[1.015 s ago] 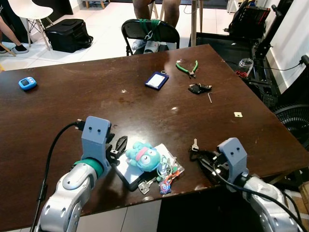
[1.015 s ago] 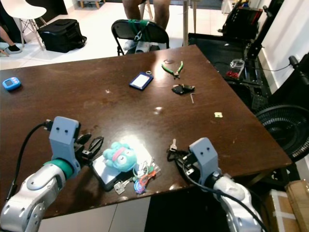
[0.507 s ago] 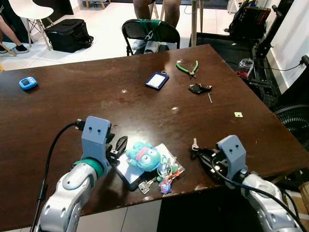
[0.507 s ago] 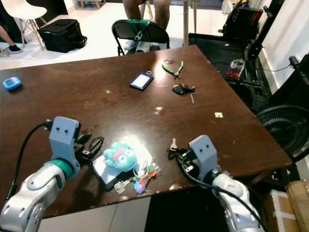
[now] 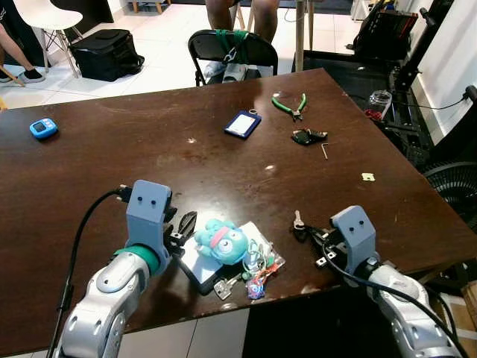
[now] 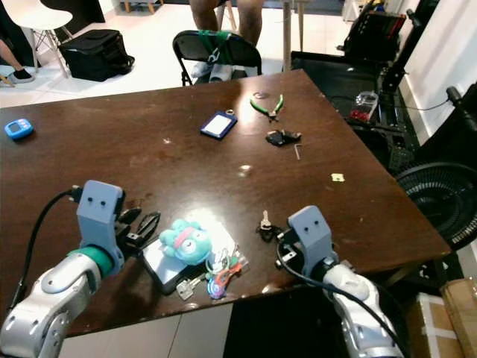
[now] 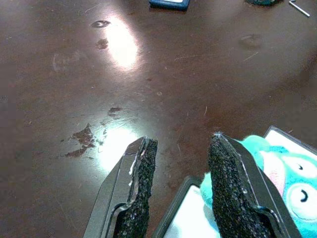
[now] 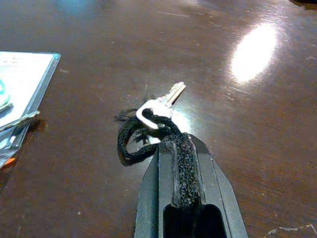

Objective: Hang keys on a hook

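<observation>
Right wrist view: right gripper [image 8: 174,141] w/ fingers pressed together, tips pinching the black cord loop [image 8: 130,140] tied to the silver key [image 8: 161,104]; key lies flat on the brown table [image 8: 257,124] just past the fingertips, blade pointing away from the gripper. In the left eye view the key [image 5: 298,220] sits near the table's near edge, touching-close to the right gripper [image 5: 313,233], a bit left of it. Left gripper [image 5: 182,227] hovers just above the table w/ fingers spread apart, one finger [image 7: 138,171] over bare wood, the other beside a teal plush toy [image 5: 221,240]. Plush lies on a white card/case [image 5: 200,265] w/ a bundle of colourful keychains [image 5: 257,276] just right of it. Farther back: blue card holder [image 5: 242,124], green-handled pliers [image 5: 289,104], small black item [image 5: 307,136], blue gadget [image 5: 42,127]. No hook can be made out.
</observation>
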Robot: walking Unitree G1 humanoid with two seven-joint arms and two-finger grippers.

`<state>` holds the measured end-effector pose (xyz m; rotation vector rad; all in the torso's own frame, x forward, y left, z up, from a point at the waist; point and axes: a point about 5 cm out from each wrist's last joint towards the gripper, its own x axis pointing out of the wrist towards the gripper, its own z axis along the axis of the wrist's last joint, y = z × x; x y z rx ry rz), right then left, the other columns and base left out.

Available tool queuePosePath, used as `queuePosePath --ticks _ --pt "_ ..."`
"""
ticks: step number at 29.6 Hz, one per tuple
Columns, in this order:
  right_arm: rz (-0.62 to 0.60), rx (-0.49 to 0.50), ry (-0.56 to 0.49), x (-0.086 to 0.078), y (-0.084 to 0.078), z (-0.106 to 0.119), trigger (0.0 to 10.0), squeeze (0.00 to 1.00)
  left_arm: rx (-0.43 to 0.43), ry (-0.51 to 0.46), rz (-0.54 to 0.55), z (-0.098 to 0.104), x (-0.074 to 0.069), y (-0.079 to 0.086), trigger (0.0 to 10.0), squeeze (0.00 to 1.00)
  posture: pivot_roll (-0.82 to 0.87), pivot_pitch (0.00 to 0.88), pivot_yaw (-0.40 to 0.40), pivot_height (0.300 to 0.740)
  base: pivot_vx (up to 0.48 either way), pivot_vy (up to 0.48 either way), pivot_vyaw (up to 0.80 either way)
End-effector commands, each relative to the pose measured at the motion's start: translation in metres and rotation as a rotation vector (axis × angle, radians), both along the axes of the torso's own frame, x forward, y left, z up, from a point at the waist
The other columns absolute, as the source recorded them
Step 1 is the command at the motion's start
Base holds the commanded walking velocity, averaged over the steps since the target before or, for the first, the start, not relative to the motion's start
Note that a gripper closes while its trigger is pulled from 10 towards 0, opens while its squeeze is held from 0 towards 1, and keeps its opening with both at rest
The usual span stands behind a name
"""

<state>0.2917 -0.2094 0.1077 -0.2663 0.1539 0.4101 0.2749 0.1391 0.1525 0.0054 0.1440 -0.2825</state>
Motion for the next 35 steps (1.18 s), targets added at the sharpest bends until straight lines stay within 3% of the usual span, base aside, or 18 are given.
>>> queuePosePath --ticks 1,2,4,6,7,9,10,12,13,15,16,23,27,31,35 --pt "-0.038 0.034 -0.007 0.001 -0.003 0.0 0.0 0.0 0.011 0.013 0.014 -0.002 -0.002 0.004 10.0 0.0 -0.09 0.087 0.149 0.74 0.0 0.0 0.0" --pt "-0.038 0.034 -0.007 0.001 -0.003 0.0 0.0 0.0 0.011 0.013 0.014 -0.002 -0.002 0.004 10.0 0.0 -0.09 0.087 0.149 0.74 0.0 0.0 0.0" --pt "-0.069 0.137 -0.12 0.007 -0.002 0.026 0.0 0.0 0.011 0.013 0.014 -0.002 -0.002 0.004 10.0 0.0 -0.09 0.088 0.149 0.74 0.0 0.0 0.0" --pt "-0.069 0.137 -0.12 0.007 -0.002 0.026 0.0 0.0 0.011 0.013 0.014 -0.002 -0.002 0.004 10.0 0.0 -0.09 0.088 0.149 0.74 0.0 0.0 0.0" --pt "-0.081 0.199 -0.193 0.011 0.001 0.046 5.7 0.0 0.011 0.013 0.014 -0.002 -0.002 0.005 10.0 0.0 -0.1 0.088 0.15 0.74 0.0 0.0 0.0" --pt "-0.081 0.199 -0.193 0.011 0.001 0.046 5.7 0.0 0.011 0.013 0.014 -0.002 -0.002 0.005 10.0 0.0 -0.1 0.088 0.15 0.74 0.0 0.0 0.0" --pt "-0.084 0.258 -0.277 0.014 0.006 0.069 10.0 0.0 0.011 0.01 0.014 -0.002 -0.002 0.004 10.0 0.0 -0.1 0.088 0.15 0.74 0.0 0.0 0.0" --pt "-0.084 0.258 -0.277 0.014 0.006 0.069 10.0 0.0 0.011 0.01 0.014 -0.002 -0.002 0.004 10.0 0.0 -0.1 0.088 0.15 0.74 0.0 0.0 0.0" --pt "-0.092 0.337 -0.372 0.018 0.012 0.097 10.0 0.0 0.006 0.004 0.019 -0.001 -0.001 0.005 10.0 0.0 -0.1 0.082 0.147 0.74 0.0 0.0 0.0" --pt "-0.092 0.337 -0.372 0.018 0.012 0.097 10.0 0.0 0.006 0.004 0.019 -0.001 -0.001 0.005 10.0 0.0 -0.1 0.082 0.147 0.74 0.0 0.0 0.0" --pt "-0.104 0.394 -0.42 0.02 0.017 0.112 10.0 0.0 -0.001 -0.005 0.035 0.0 0.0 0.006 10.0 0.0 -0.1 0.076 0.137 0.74 0.0 0.0 0.0" --pt "-0.103 0.435 -0.436 0.021 0.021 0.119 10.0 0.0 -0.007 -0.013 0.05 0.001 0.0 0.007 10.0 0.0 -0.1 0.076 0.135 0.74 0.0 0.0 0.0" --pt "-0.118 0.469 -0.443 0.02 0.032 0.116 10.0 0.0 -0.008 -0.095 0.147 0.015 0.005 0.015 10.0 0.0 -0.1 0.061 0.127 0.74 0.0 0.0 0.0" --pt "-0.179 0.355 -0.47 0.017 0.037 0.104 10.0 0.0 0.11 -0.191 0.24 0.025 0.008 0.029 10.0 0.0 -0.11 0.036 0.116 0.74 0.0 0.0 0.0" --pt "-0.18 0.312 -0.448 0.015 0.039 0.094 10.0 0.0 0.131 -0.21 0.265 0.027 0.008 0.032 10.0 0.0 -0.11 0.024 0.109 0.74 0.0 0.0 0.0"
